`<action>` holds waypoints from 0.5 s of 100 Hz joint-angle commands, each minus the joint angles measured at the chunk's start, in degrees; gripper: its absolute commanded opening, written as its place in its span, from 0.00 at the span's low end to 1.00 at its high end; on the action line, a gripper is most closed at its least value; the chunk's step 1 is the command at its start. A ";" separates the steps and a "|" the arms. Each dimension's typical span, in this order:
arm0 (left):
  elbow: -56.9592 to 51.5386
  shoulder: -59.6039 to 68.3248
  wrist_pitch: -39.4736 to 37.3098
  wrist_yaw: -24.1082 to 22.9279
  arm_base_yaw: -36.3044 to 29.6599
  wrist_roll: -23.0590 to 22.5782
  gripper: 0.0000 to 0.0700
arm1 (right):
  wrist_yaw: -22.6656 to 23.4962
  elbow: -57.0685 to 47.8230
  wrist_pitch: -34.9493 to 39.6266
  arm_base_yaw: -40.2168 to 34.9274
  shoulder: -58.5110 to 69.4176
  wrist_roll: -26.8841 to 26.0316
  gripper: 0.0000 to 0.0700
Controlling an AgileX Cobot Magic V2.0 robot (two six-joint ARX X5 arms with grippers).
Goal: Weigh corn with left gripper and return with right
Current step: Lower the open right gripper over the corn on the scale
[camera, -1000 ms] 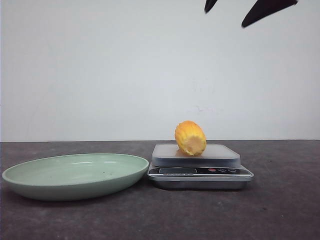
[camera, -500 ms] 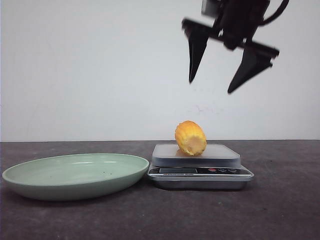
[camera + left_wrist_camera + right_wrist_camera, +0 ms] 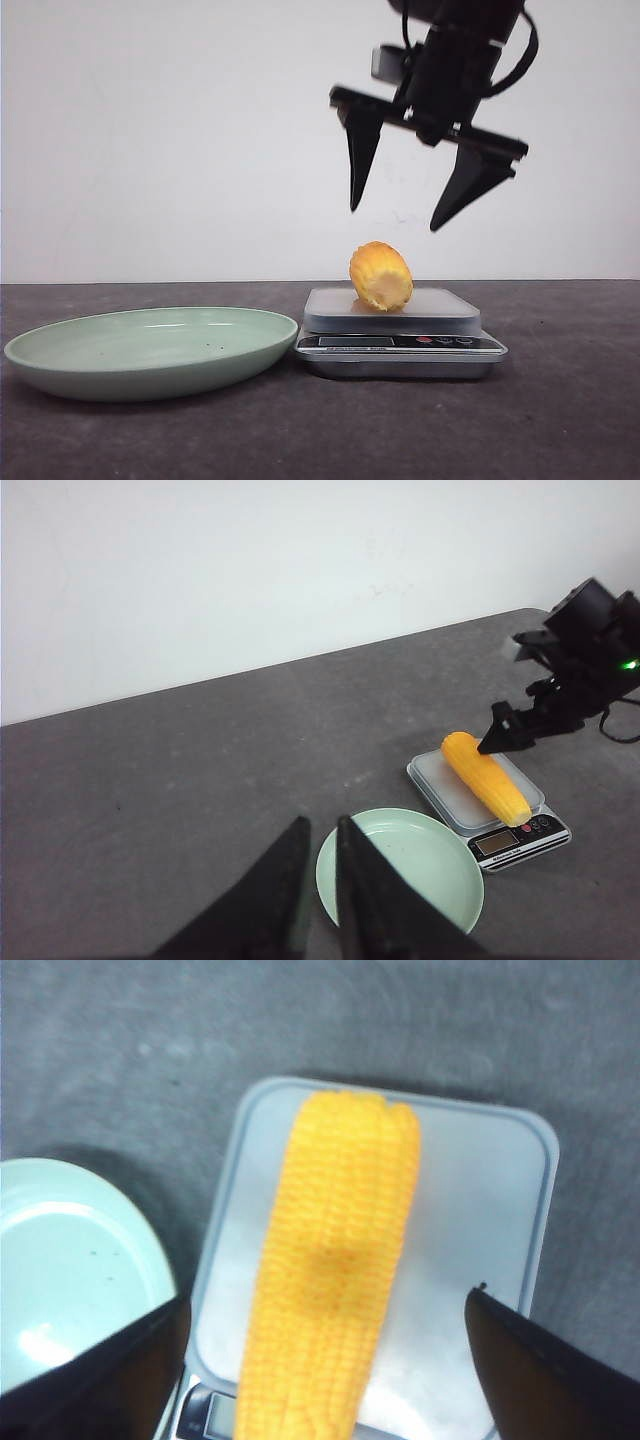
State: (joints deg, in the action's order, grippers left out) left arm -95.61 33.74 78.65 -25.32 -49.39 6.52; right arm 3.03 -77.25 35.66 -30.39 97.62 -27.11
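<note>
The corn (image 3: 381,276) lies on its side on the platform of a silver kitchen scale (image 3: 400,322), its paler cut end towards the front camera. My right gripper (image 3: 393,219) hangs open a little above the corn, one finger on each side of it and touching nothing. In the right wrist view the corn (image 3: 335,1270) lies lengthwise between the two spread fingers (image 3: 550,1370). My left gripper (image 3: 321,822) is out of the front view; in the left wrist view its fingers are together and empty, high above the table on the plate's side, far from the corn (image 3: 487,775).
A pale green shallow plate (image 3: 60,365) sits on the dark table just left of the scale, its rim close to the scale's edge. The scale's display and buttons (image 3: 400,342) face the front. A white wall stands behind the table.
My right gripper has come down from the top edge of the front view and a little to the left, staying open, to just above the corn. The corn has not moved.
</note>
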 commanded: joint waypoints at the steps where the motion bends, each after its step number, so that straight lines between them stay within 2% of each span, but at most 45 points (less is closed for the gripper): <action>1: -1.05 0.52 -0.22 -0.15 -0.55 -0.92 0.00 | -0.07 -1.22 -0.37 -0.50 1.99 -1.51 0.76; 24: -1.05 0.52 -0.04 -0.15 -0.55 -0.79 0.00 | 0.39 -1.22 -0.70 -0.55 4.98 -3.02 0.76; 39: -1.05 0.52 0.26 -0.13 -0.55 0.90 0.00 | 0.57 -1.20 -0.72 -0.55 5.86 -3.56 0.76; 50: -1.05 0.52 1.44 -0.13 -0.55 1.38 0.00 | 0.57 -1.20 -0.98 -0.79 6.27 -4.09 0.67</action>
State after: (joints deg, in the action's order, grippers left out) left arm -95.61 33.74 79.90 -25.32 -49.39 7.11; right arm 3.46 -77.25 35.24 -30.44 102.52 -30.09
